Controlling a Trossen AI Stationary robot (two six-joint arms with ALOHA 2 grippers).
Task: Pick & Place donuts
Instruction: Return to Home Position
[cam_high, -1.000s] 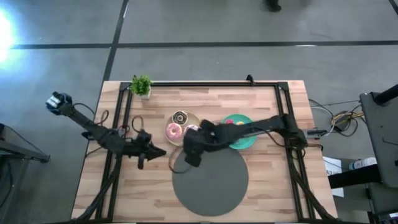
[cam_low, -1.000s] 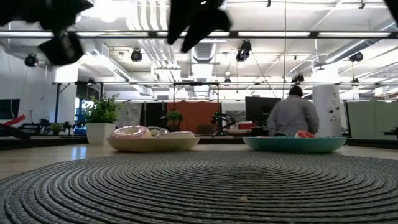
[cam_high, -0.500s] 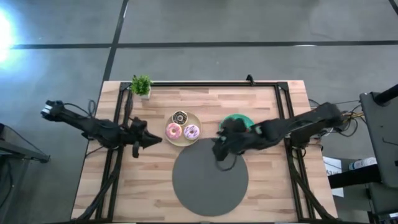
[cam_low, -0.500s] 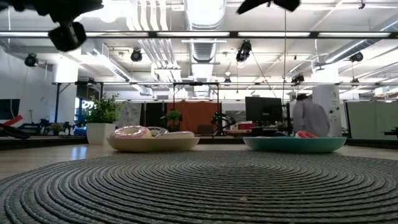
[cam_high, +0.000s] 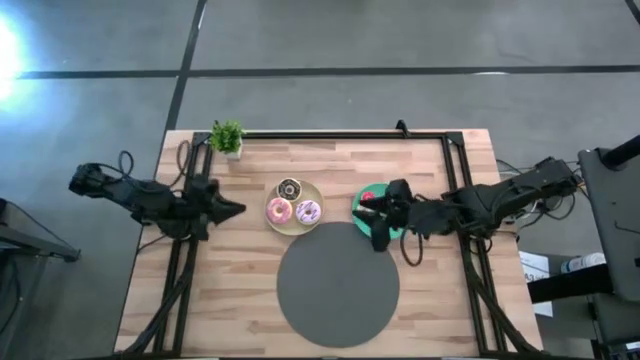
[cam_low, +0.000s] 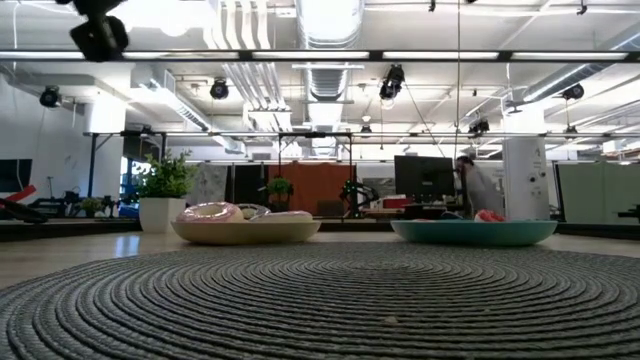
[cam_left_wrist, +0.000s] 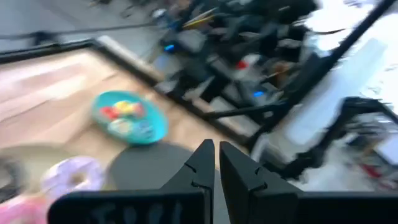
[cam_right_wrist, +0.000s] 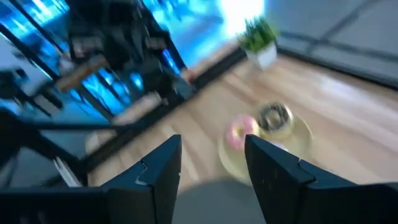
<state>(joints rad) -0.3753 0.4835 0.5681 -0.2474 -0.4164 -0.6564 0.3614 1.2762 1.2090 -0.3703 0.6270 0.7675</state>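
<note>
Three donuts lie flat on the cream plate (cam_high: 318, 196): a dark brown one (cam_high: 289, 188), a pink one (cam_high: 279, 210) and a lilac one (cam_high: 308, 211). My right gripper (cam_high: 372, 218) hangs open above the teal plate (cam_high: 385, 188), to the right of the cream plate, with nothing between its fingers (cam_right_wrist: 158, 171). The teal plate (cam_left_wrist: 129, 117) holds small coloured pieces, blurred. My left gripper (cam_high: 236, 210) is shut and empty, left of the cream plate and above the table. Its wrist view shows the shut gripper (cam_left_wrist: 216, 163) and the lilac donut (cam_left_wrist: 74, 177).
A big grey round mat (cam_high: 338, 283) lies in front of the two plates. A small potted plant (cam_high: 228, 137) stands at the far left corner. A dark frame (cam_high: 330, 134) runs along the table's far and side edges. A person (cam_low: 480, 188) is in the room behind.
My right gripper has drawn back from over the cream plate toward the table's right edge and risen out of the low view's top, now above the teal plate. The lilac donut lies uncovered on the cream plate. My left gripper has gone up and toward the far edge.
</note>
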